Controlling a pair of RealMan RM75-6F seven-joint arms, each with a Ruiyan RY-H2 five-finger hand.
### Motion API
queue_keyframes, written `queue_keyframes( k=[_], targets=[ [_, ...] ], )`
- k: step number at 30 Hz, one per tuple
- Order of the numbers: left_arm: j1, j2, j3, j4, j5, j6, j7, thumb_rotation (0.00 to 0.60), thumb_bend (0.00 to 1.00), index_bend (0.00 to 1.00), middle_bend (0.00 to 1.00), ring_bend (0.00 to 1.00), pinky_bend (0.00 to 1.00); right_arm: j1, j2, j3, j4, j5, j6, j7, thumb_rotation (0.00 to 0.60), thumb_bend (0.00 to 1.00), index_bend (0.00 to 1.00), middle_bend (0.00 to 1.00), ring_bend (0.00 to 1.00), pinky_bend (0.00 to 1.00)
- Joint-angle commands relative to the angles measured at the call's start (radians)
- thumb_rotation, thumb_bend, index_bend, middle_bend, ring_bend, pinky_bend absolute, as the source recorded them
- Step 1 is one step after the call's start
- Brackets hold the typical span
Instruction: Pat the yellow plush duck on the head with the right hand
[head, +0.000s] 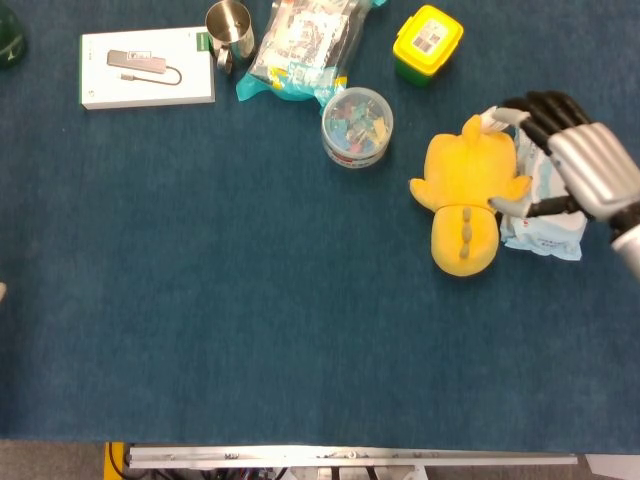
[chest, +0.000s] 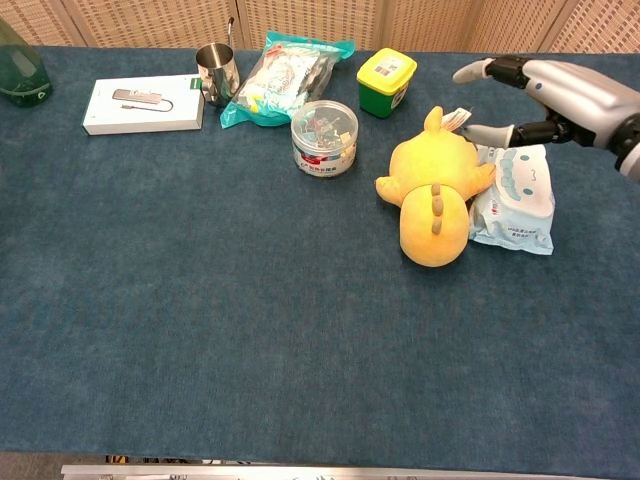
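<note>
The yellow plush duck (head: 465, 195) (chest: 432, 190) lies face down on the blue table cover, right of centre, with its tagged tail pointing away and its rounded head end nearest me. My right hand (head: 580, 165) (chest: 560, 95) hovers open with its fingers spread. It is just right of the duck's body, above the wipes pack, and holds nothing. Its fingertips (chest: 470, 72) reach toward the tail tag and the thumb is near the duck's wing. Of my left hand only a pale sliver (head: 2, 291) shows at the left edge of the head view.
A white-and-blue wipes pack (head: 545, 228) (chest: 515, 200) lies against the duck's right side, under the hand. A clear tub of clips (head: 357, 127) stands left of the duck. A yellow-lidded green box (head: 427, 42), a snack bag (head: 305, 45), a metal cup (head: 229, 30) and a white box (head: 147, 67) line the far edge.
</note>
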Motion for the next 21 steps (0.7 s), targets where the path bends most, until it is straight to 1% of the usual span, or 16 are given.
queue_keyframes(
  k=[1, 5, 12, 21],
  targets=[
    [-0.001, 0.000, -0.001, -0.001, -0.002, -0.002, 0.001, 0.589, 0.14, 0.11, 0.15, 0.15, 0.05, 0.031, -0.040, 0.009, 0.043, 0.013, -0.023, 0.005, 0.060, 0.00, 0.15, 0.09, 0.00, 0.00],
    [-0.003, 0.000, -0.001, -0.004, -0.006, -0.011, 0.005, 0.590, 0.14, 0.11, 0.15, 0.15, 0.05, 0.065, -0.083, 0.014, 0.090, 0.021, -0.046, 0.013, 0.033, 0.00, 0.13, 0.09, 0.00, 0.00],
    [-0.004, 0.001, -0.002, -0.009, -0.006, -0.015, 0.004, 0.586, 0.14, 0.11, 0.15, 0.15, 0.05, 0.120, -0.153, 0.011, 0.165, 0.030, -0.095, 0.035, 0.033, 0.00, 0.10, 0.08, 0.00, 0.00],
    [0.005, 0.005, -0.001, -0.007, -0.007, -0.006, -0.013, 0.589, 0.14, 0.11, 0.15, 0.15, 0.05, 0.173, -0.257, 0.008, 0.272, 0.036, -0.117, 0.042, 0.030, 0.00, 0.08, 0.07, 0.00, 0.00]
  ],
)
